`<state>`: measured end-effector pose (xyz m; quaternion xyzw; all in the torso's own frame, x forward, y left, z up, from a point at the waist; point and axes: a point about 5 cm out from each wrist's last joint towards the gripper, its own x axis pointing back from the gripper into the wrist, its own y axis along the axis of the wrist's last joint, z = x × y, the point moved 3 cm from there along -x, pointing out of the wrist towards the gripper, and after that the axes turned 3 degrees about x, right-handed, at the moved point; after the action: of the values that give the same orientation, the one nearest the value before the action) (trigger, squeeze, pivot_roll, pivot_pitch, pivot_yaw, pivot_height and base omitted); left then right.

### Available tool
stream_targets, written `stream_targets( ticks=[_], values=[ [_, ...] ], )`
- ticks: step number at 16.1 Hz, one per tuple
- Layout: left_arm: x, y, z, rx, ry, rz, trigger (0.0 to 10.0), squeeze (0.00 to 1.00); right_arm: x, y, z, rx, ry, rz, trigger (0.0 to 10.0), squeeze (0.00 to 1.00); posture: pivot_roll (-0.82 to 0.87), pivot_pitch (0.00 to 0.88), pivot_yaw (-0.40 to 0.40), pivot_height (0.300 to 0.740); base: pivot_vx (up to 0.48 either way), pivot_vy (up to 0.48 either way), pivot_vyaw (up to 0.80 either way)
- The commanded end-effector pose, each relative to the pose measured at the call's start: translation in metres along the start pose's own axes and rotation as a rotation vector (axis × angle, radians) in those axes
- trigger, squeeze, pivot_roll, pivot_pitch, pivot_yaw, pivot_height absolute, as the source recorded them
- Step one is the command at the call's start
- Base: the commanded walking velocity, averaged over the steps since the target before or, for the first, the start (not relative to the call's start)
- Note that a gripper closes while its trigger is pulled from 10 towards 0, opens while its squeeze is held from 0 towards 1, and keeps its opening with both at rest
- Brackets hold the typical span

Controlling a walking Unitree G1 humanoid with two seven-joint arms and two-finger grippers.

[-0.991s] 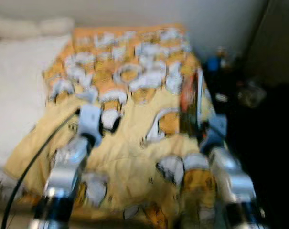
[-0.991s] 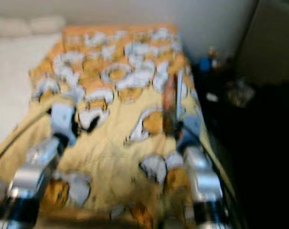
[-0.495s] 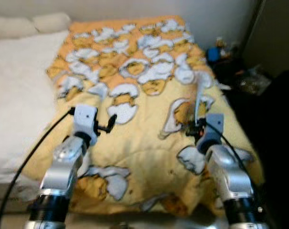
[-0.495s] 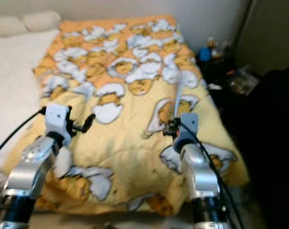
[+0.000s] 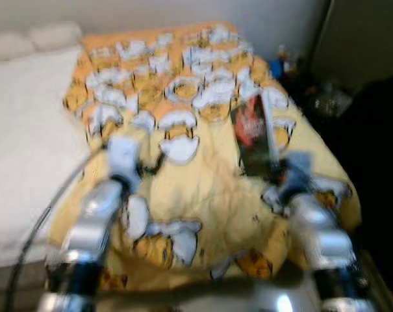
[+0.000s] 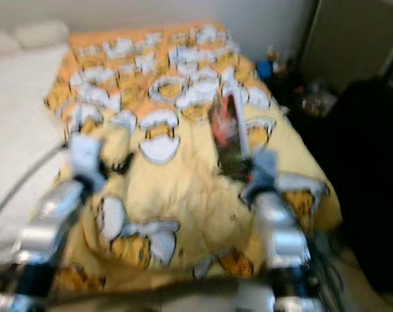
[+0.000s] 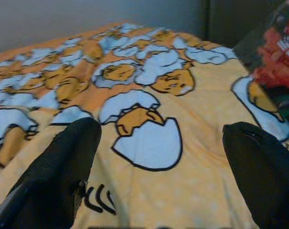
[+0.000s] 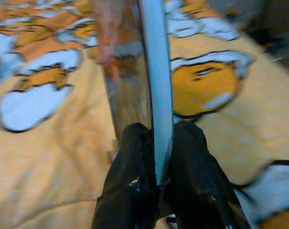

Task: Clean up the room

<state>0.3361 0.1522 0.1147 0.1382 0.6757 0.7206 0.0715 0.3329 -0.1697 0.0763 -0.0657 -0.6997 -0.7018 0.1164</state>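
The right claw (image 8: 156, 157) pinches a thin dark packet (image 5: 253, 133) by its edge, holding it upright above the yellow blanket (image 5: 209, 188) on the bed (image 5: 21, 143). The left claw (image 7: 158, 152) hovers spread wide (nothing between its fingers).

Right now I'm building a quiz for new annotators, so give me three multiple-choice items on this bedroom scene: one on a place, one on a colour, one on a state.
1. Where does the yellow blanket lie?
A. on the bed
B. on the floor
C. over a chair

2. What colour shows on the book cover?
A. green and white
B. red and black
C. plain blue

3. What is the state of the right gripper?
A. open over the blanket
B. shut on nothing
C. shut on the book

Answers: 1 A, the blanket spreads across the bed beside the white sheet. 2 B, the cover shows red on black. 3 C, both fingers pinch the book's edge; the left gripper stands open.
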Motion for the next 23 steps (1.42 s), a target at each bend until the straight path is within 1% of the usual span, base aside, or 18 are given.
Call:
stream_targets(
  ticks=[1, 5, 14, 17, 19, 21, 23],
  values=[
    [0.005, -0.003, 0.014, -0.013, 0.049, 0.014, 10.0, 0.0, -0.003, 0.018, 0.013, 0.003, 0.039, -0.074, 10.0, 0.0, -0.06, 0.0, 0.077, 0.74, 0.0, 0.405, 0.0],
    [0.005, -0.004, 0.014, -0.006, 0.061, 0.013, 10.0, 0.0, -0.007, 0.022, 0.012, 0.021, 0.039, -0.086, 10.0, 0.0, -0.06, 0.0, 0.067, 0.74, 0.0, 0.403, 0.0],
    [0.008, -0.002, 0.023, -0.009, 0.081, 0.007, 10.0, 0.0, -0.015, 0.031, 0.018, 0.037, 0.037, -0.118, 10.0, 0.0, -0.04, 0.0, 0.063, 0.74, 0.0, 0.403, 0.0],
    [0.01, -0.001, 0.025, -0.014, 0.083, 0.007, 10.0, 0.0, -0.018, 0.035, 0.018, 0.05, 0.016, -0.138, 10.0, 0.0, -0.04, 0.0, 0.067, 0.74, 0.0, 0.405, 0.0],
    [0.01, -0.001, 0.025, -0.017, 0.081, 0.007, 10.0, 0.0, -0.02, 0.04, 0.014, 0.069, -0.025, -0.162, 10.0, 0.0, -0.04, 0.0, 0.067, 0.74, 0.0, 0.405, 0.0],
    [0.01, -0.001, 0.025, -0.02, 0.08, 0.009, 10.0, 0.0, -0.021, 0.051, 0.004, 0.099, -0.11, -0.21, 10.0, 0.0, -0.03, 0.0, 0.067, 0.74, 0.0, 0.403, 0.0],
    [0.011, -0.001, 0.025, -0.02, 0.08, 0.009, 10.0, 0.0, -0.023, 0.057, 0.001, 0.105, -0.133, -0.233, 10.0, 0.0, -0.03, 0.0, 0.065, 0.74, 0.0, 0.405, 0.0]
  ],
)
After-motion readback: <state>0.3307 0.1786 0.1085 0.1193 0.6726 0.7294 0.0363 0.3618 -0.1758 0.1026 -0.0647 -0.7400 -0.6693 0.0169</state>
